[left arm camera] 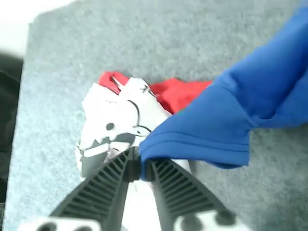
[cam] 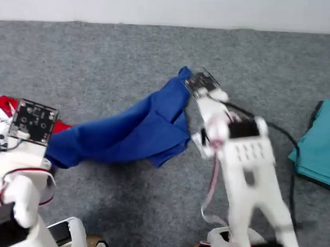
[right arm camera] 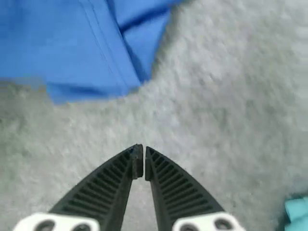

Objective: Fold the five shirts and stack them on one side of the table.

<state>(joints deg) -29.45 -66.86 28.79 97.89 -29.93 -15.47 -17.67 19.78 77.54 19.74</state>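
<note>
Now the left gripper (left arm camera: 139,166) pinches the hem of the crumpled blue cotton shirt (cam: 126,132), which stretches from the left side toward the middle of the grey carpeted table (cam: 102,59). The right gripper (right arm camera: 140,161) has its jaws pressed together with no cloth between them, just beside the shirt. A white printed shirt (left arm camera: 115,120) and a red one (left arm camera: 178,94) lie at the left, and folded teal cloth (cam: 322,143) lies at the right edge.

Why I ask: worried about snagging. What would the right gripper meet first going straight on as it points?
Probably the bare grey table cover, just short of the blue shirt hem; the right gripper is shut and empty. Depth is hard to judge.
</note>
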